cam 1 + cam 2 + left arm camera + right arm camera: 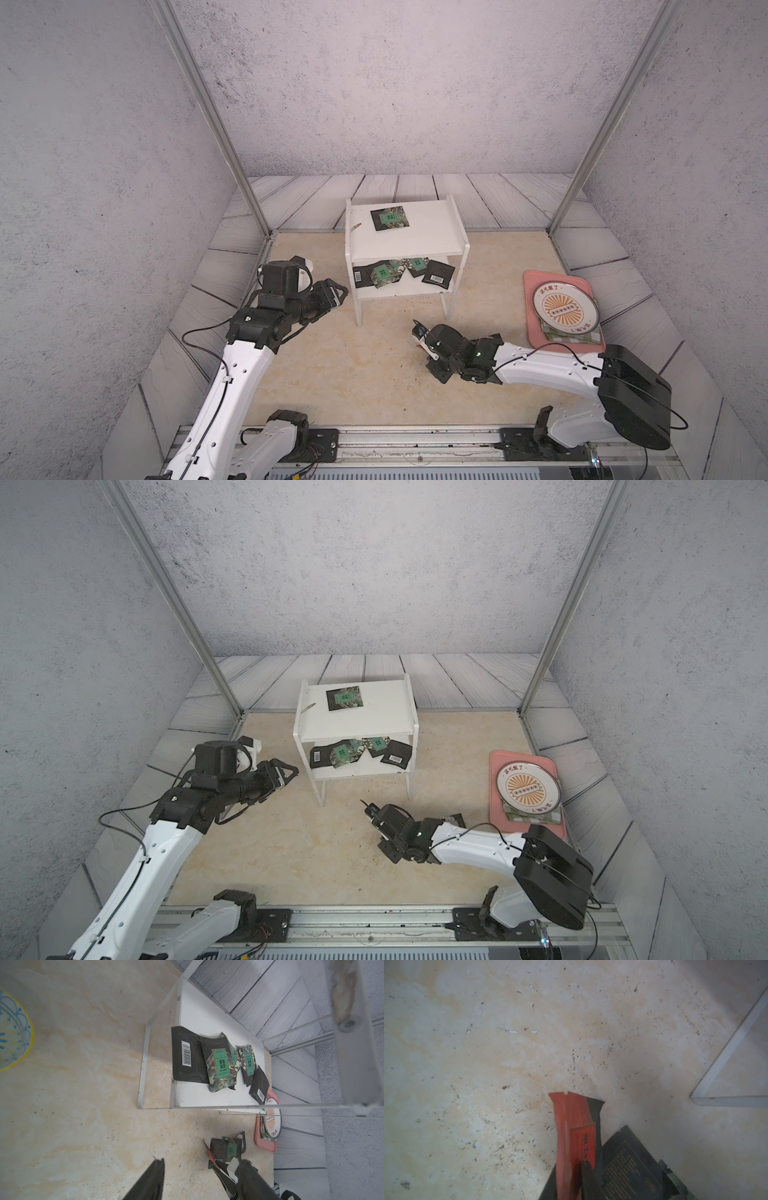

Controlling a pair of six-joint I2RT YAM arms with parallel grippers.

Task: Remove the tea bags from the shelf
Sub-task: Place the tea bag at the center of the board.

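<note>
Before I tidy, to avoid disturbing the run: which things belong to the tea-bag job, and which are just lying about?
Job: shelf, tea bags on it, red tea bag, pile on table.
Lying about: pink tray, plate, patterned dish.

The shelf (428,232) ahead of the left pincer (338,293) looks like smooth, matt white painted board. The tea bags (220,1064) on its lower board are crinkled foil-like packets, matt black with a slight sheen on the green labels. The red sachet (571,1126) at the right pincer (417,330) is creased, with a satin skin. Under both pincers the table top (353,374) is a beige stone-look surface, speckled and scuffed. Out past the right pincer, a matt pink plastic tray (534,282) carries a glossy plate (567,307) on checked cloth (573,335).
</note>
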